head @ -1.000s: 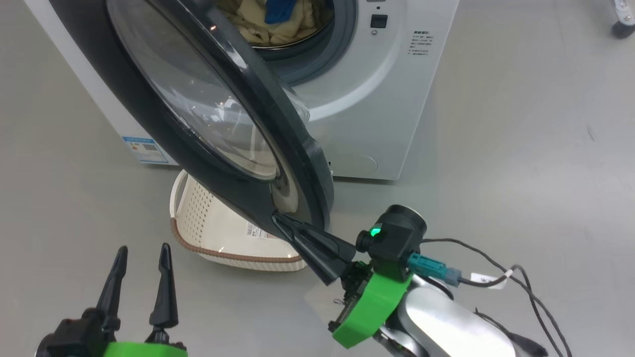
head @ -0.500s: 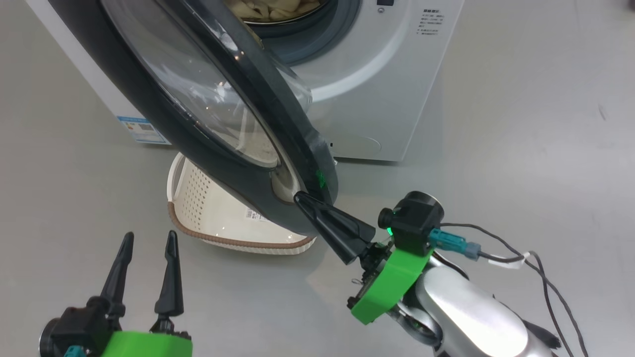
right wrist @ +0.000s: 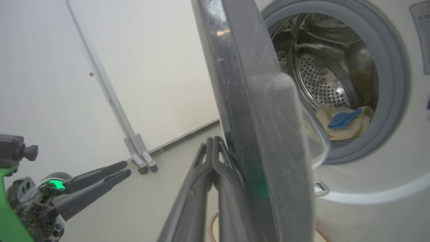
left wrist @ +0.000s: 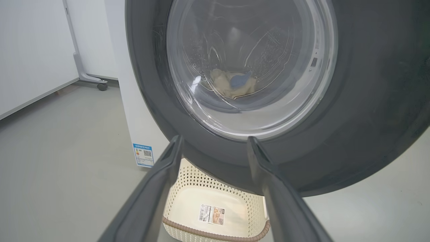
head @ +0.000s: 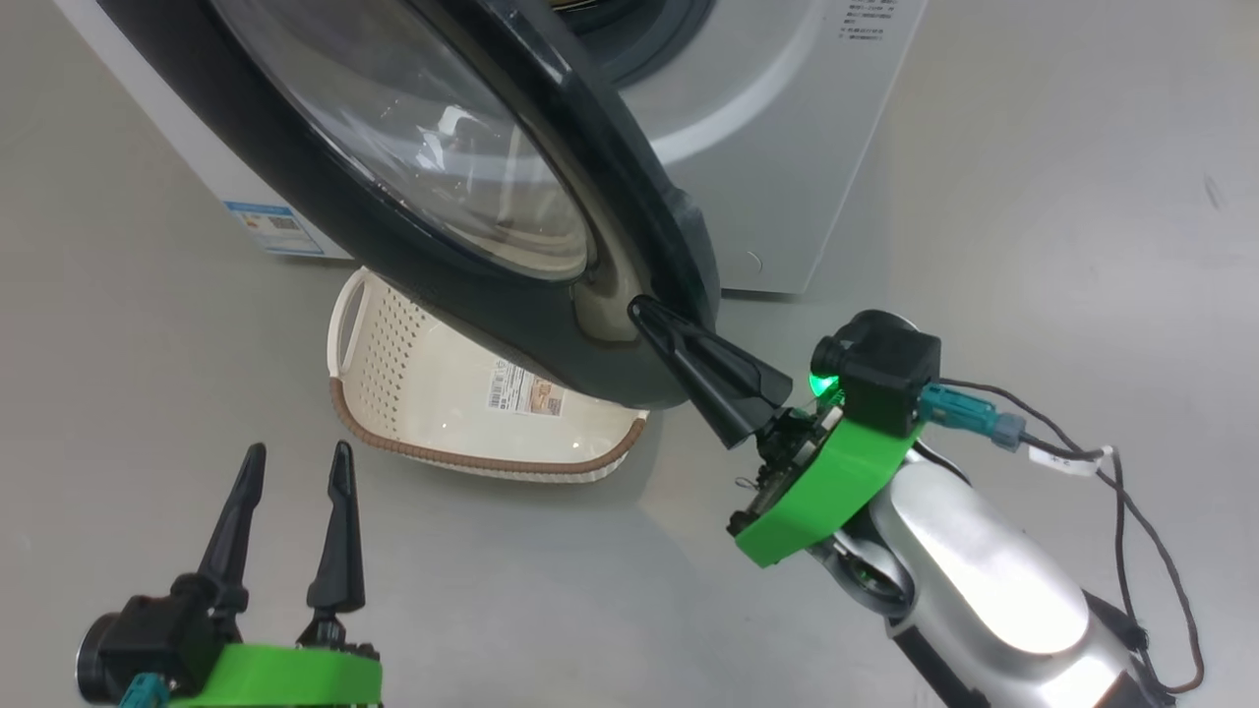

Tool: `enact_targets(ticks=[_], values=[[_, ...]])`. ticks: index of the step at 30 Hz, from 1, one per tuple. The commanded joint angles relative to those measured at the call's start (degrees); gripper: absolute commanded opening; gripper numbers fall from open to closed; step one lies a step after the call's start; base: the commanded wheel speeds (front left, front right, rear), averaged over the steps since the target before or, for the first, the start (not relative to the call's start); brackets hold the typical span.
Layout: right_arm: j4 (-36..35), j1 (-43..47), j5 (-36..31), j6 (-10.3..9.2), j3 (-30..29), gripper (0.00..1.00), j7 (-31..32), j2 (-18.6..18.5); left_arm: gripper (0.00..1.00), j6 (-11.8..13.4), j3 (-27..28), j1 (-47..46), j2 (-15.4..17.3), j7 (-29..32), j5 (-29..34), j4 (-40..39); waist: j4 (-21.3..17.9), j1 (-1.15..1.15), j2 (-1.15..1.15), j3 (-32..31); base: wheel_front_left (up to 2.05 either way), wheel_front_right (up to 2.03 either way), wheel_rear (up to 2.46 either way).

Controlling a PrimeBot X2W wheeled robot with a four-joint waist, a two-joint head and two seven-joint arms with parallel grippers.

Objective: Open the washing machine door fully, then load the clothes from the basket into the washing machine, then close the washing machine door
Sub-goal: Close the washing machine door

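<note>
Head view, right gripper [head: 641, 309]: open or closed?
— Closed tight, with both dark fingers pressed into 1 wedge. Touches, as far as can be told, the lower edge of the washing machine door [head: 295, 197], right at a pale recess in the black rim. Clamps nothing.

And from the right wrist view?
— Looks the same: shut, lying close alongside the door, seen there almost edge-on.

Left gripper [head: 298, 452]?
— Spread wide, with 2 fingers pointing up at the lower left of the head view. Hangs well above the floor [head: 1033, 197], near the basket [head: 393, 364] yet apart from it. Holds nothing.

Position of the door?
— Swung partway out from the washing machine [head: 777, 177], neither shut nor wide open.

Whereabouts of the clothes [right wrist: 339, 124]?
— Inside the metal drum [right wrist: 319, 77], heaped at its bottom: pale yellow with 1 blue patch on top. Show again through the door glass in the left wrist view.

Basket?
— Rests on the floor just before the machine's lower front, under the door's lower rim, near the corner with the blue sticker [head: 270, 224]. Shows a bare cream base with 1 label [head: 526, 393]. Sits flat, not tipped.
</note>
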Motion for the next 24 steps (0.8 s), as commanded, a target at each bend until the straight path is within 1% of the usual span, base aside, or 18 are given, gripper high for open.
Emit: enact_targets(ticks=[1,8,12,24], values=[[-1.8,-2.0,-0.3,0.09,-0.7,0.00,-0.3,0.7,1.00,0.0,1.8,-2.1,1.1,-0.6,-0.4,-2.1,0.1,0.00,0.00,0.4,0.00,0.00,0.00],[-1.2,-4.3,-1.4,0.09,-4.2,0.00,-0.3,0.7,1.00,0.0,1.6,-2.8,0.8,-0.6,-0.6,-2.7,0.8,0.00,0.00,2.7,0.00,0.00,0.00],[-0.3,-7.0,-2.7,0.09,-6.5,0.00,-0.3,0.7,1.00,0.0,1.3,-3.8,0.8,-0.6,-0.6,-3.3,1.6,0.00,0.00,5.0,0.00,0.00,0.00],[1.6,-16.6,-6.7,0.09,-11.1,0.00,-0.3,0.7,1.00,0.0,1.6,-5.3,1.1,-0.6,-0.6,-4.4,1.9,0.00,0.00,10.7,0.00,0.00,0.00]])
